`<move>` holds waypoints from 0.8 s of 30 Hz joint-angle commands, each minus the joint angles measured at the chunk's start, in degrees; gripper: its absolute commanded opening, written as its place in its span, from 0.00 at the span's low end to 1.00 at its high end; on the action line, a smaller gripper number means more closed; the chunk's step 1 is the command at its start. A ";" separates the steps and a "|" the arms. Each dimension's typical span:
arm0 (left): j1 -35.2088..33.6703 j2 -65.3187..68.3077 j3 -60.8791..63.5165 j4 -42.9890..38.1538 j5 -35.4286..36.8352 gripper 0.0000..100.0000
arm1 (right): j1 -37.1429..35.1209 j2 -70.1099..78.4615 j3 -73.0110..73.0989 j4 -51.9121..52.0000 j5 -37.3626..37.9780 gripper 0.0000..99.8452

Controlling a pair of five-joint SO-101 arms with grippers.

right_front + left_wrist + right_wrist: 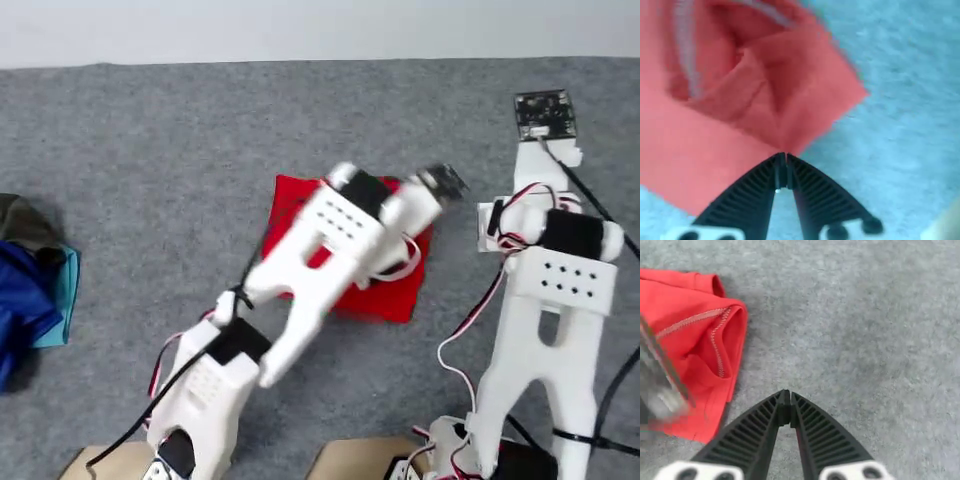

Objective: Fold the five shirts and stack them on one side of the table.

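A red shirt [300, 205] lies partly folded mid-table on the grey carpet. My left arm stretches over it from the near left, and its gripper [440, 182] is at the shirt's near edge. In the left wrist view the left gripper [782, 159] is shut at the edge of the red shirt [715, 135], and creases in the cloth run to its tips. My right gripper [545, 115] is at the far right, off the shirt. It is shut [785, 396] on nothing, over bare carpet beside the red shirt's stitched hem [715, 340].
A heap of other shirts [30, 285], blue, teal and dark olive, sits at the table's left edge. Both arm bases stand at the near edge. Open carpet lies behind and left of the red shirt.
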 commanded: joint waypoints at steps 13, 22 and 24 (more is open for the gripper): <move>2.46 -13.63 4.00 1.41 0.62 0.01 | 6.37 -0.48 -0.53 -1.01 -0.18 0.01; -17.49 -24.70 4.00 1.41 0.18 0.01 | -1.01 2.68 -0.44 -1.19 -0.53 0.02; -22.68 -24.70 4.00 1.32 0.18 0.01 | -4.35 5.23 -0.44 -1.19 -0.53 0.06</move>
